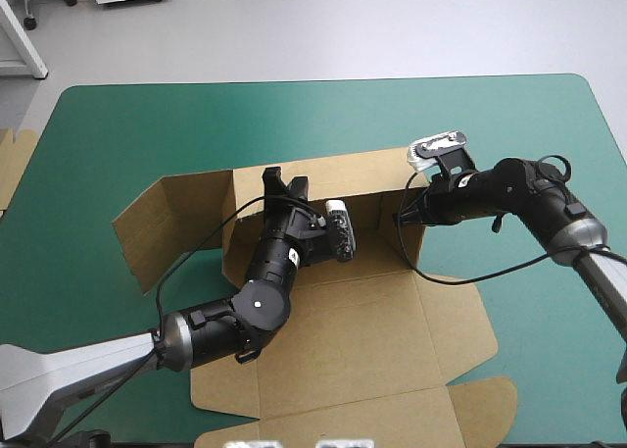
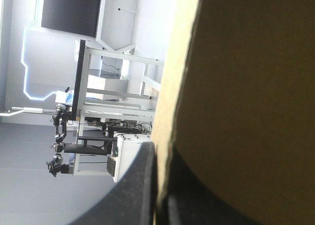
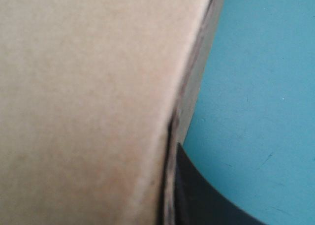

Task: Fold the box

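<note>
The box (image 1: 372,321) is clamped at its raised wall by the left pincer (image 1: 285,183) and right pincer (image 1: 402,216). One right finger is hidden by board.

The brown box (image 1: 372,321) sits mid-table on the teal-green cover (image 1: 127,134), half-formed: its far wall (image 1: 377,223) stands upright, a side flap (image 1: 162,223) swings out leftward, and base and lid panels lie flat toward the near edge.
</note>
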